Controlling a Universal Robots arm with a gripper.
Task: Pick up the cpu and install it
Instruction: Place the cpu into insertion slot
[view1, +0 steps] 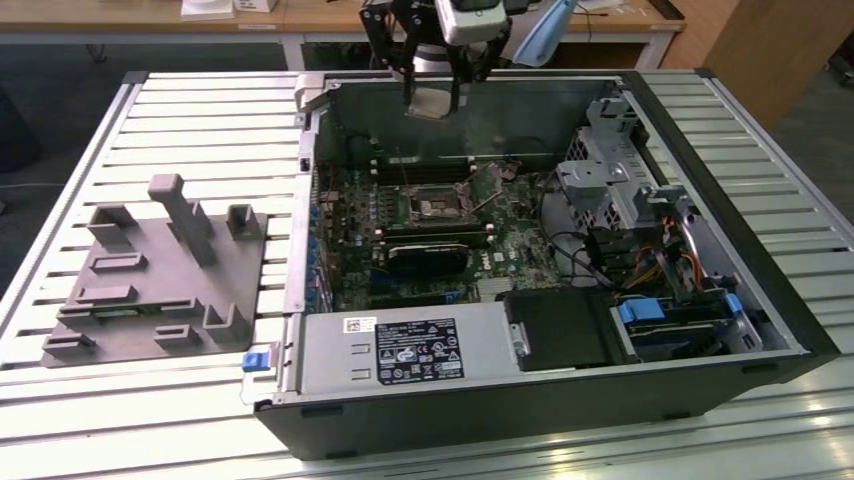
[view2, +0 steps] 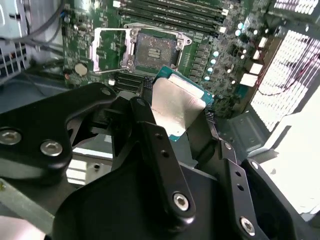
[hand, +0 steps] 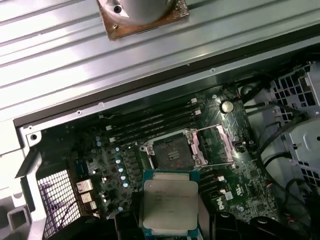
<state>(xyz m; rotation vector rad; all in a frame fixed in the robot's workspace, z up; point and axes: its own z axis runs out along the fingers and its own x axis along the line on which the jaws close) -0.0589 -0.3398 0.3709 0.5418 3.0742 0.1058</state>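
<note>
Over the open computer case (view1: 534, 420), near its far wall: gripper (view1: 430, 100) hangs with jaws closed onto the cpu (view1: 430, 102), gripping it by its edges. The cpu is held in the air above the case's rim, well apart from the board (view1: 350, 215) below.

Exterior view gives the wide layout. Case lies on its side on the slatted tabletop (view1: 200, 110). Grey fixture (view1: 154, 265) sits well off toward that view's left. Socket (view1: 438, 205) is near mid-board, drive cage (view1: 607, 190) along that view's right.

First wrist view shows the cpu (hand: 170, 206) from its printed metal top, green rim around it. Socket (hand: 172, 150) lies bare, its metal frame (hand: 223, 142) swung open to one side. Memory slots (hand: 150, 122) run close along another side of the socket.

Second wrist view shows the grip itself: dark fingers (view2: 147, 120) pinch the cpu (view2: 175, 102) at opposite edges. Socket (view2: 152, 50) sits beyond it, frame (view2: 107, 47) laid flat beside.
</note>
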